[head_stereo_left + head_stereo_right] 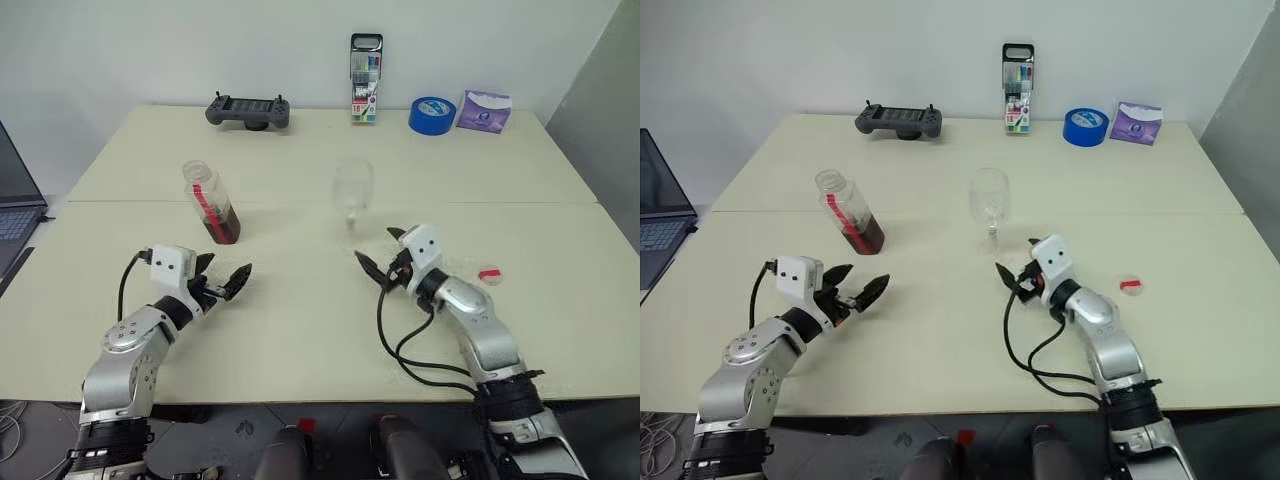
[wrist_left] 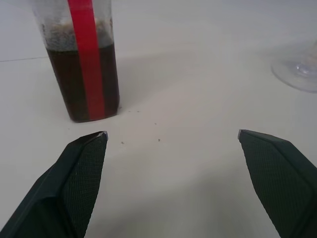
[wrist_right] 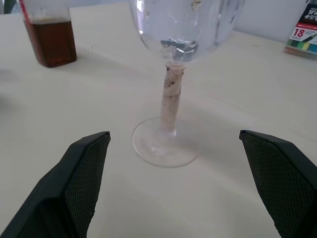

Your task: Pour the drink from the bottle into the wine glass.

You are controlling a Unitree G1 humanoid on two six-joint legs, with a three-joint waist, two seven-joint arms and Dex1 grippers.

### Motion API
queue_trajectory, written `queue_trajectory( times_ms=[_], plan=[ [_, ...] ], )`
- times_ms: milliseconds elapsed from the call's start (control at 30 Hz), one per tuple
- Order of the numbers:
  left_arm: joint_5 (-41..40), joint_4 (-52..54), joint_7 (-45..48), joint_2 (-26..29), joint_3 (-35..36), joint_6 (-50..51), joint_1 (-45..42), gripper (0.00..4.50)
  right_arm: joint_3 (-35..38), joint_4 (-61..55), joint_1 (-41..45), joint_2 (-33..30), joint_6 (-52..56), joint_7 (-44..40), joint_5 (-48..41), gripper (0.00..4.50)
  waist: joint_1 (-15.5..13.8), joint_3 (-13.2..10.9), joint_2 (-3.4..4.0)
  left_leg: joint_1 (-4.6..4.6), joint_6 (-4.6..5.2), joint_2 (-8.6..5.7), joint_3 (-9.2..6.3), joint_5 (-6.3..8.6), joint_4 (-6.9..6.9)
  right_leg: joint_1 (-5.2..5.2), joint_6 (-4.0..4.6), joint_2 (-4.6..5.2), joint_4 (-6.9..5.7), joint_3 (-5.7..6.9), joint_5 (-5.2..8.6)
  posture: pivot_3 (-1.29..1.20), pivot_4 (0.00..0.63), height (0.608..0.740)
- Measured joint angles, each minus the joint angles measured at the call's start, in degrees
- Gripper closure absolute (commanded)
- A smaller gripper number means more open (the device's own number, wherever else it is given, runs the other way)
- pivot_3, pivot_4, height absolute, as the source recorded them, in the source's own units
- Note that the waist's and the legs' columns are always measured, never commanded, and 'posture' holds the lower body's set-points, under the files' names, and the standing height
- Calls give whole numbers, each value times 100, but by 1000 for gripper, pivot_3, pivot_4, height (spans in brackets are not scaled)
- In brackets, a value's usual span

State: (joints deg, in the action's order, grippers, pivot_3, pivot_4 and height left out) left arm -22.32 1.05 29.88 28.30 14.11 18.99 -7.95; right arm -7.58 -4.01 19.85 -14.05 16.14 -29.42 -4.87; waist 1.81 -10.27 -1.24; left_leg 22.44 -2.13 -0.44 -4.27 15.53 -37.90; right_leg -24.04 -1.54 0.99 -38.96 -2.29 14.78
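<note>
Jaws wide apart on both grippers, nothing held, bottle and wine glass standing upright on the desk.

From the head camera, the left gripper (image 1: 222, 283) sits just short of the uncapped bottle (image 1: 211, 203), the right gripper (image 1: 381, 250) just short of the wine glass (image 1: 352, 192); a red cap (image 1: 489, 274) lies to the right of the right arm, with a marker pack (image 1: 365, 79), blue tape roll (image 1: 431, 115) and game controller (image 1: 248, 110) along the far edge of the desk (image 1: 300, 340). Wrist cameras add close detail: the drink (image 2: 67, 84) fills the bottle's lower part, and the glass bowl (image 3: 185, 25) appears empty.
</note>
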Motion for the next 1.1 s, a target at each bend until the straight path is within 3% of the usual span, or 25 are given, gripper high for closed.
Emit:
queue_trajectory(
  times_ms=[167,333,633,1100],
  plan=[
    [187,-169,-271,4,91,-219,-241,0,60,-1336,-49,-1002,1290,-758,-725,43,-8,-3,-3,7,1,-2,-6,0,-7,1,0,2,1,8,0,0,150,740],
    [208,-74,-484,54,189,-195,-876,0,792,-2190,1608,-1511,2660,-999,-1846,43,-1,-4,-8,1,1,-1,-12,1,-2,6,-1,-2,2,21,0,0,150,740],
    [487,-77,-990,-87,142,-178,-1153,0,929,-2145,2823,-1289,3588,-885,-2885,43,-10,-4,-9,17,1,-3,-14,0,-6,-3,0,5,4,14,0,0,150,740],
    [828,-394,-1317,-162,55,-248,-1724,0,809,-1858,2880,-1499,3567,-784,-2959,43,-19,-4,-9,18,1,-8,-13,0,-7,-4,0,7,1,18,0,0,150,740]
  ],
)
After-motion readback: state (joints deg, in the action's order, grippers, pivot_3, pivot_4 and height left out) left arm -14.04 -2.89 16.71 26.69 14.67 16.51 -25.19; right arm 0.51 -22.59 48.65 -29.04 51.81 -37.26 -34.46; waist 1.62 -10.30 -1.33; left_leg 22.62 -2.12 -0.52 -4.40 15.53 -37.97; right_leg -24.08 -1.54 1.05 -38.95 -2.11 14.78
